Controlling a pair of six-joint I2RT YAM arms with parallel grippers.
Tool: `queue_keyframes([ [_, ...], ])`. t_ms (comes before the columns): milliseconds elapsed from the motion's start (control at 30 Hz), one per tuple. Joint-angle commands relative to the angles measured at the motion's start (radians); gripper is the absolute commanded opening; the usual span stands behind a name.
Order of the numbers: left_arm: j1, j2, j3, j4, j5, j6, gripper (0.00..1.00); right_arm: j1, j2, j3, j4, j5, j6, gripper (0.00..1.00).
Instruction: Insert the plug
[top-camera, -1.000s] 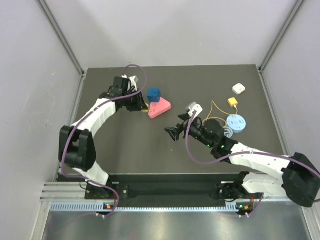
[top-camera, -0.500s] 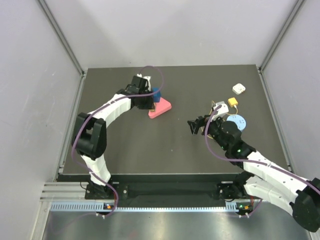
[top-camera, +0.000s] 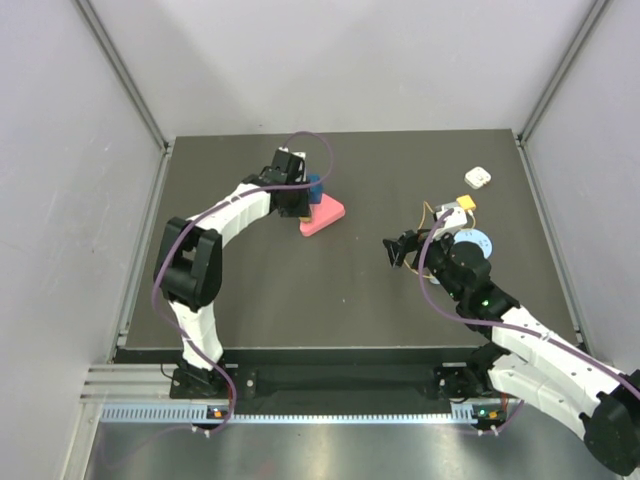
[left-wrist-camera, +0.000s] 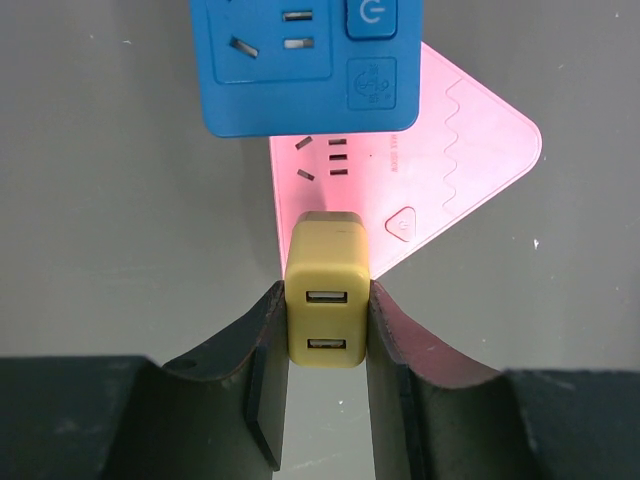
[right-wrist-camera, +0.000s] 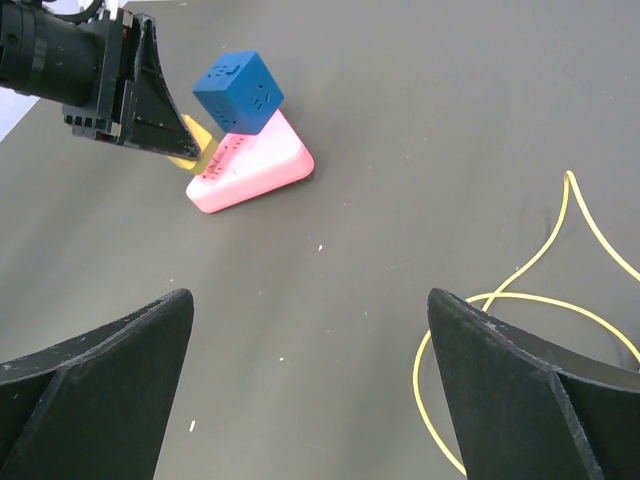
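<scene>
Plug: yellow block with two USB ports, pinched between the fingers of the left claw, its far end over the pink triangular socket block just ahead. The blue cube socket lies beyond. Right claw: spread wide above the desk, with a yellow wire ahead-right.

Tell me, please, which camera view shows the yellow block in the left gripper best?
The left wrist view: the yellow block sits mid-frame, two ports facing the camera, clamped between the fingers by the pink strip. The right wrist view catches only a yellow sliver under the left gripper; the top view barely shows it.
</scene>
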Motion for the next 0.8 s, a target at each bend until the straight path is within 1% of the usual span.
queue_keyframes([
  [0,0.003,0.011,0.041,-0.017,0.007,-0.005,0.0,-0.014,-0.009,0.01,0.011,-0.02,0.014,0.99],
  [167,-0.007,0.034,0.084,-0.067,0.024,-0.01,0.0,-0.014,0.003,0.016,0.009,-0.03,0.018,1.0],
  [267,-0.013,0.062,0.127,-0.136,0.001,-0.004,0.0,-0.015,0.009,0.015,0.009,-0.035,0.019,1.0],
  [367,-0.016,0.079,0.153,-0.172,-0.015,-0.005,0.0,-0.015,0.009,0.015,0.009,-0.044,0.022,1.0],
  [767,-0.017,0.103,0.196,-0.239,-0.015,-0.034,0.0,-0.015,0.006,0.016,0.013,-0.052,0.032,1.0],
])
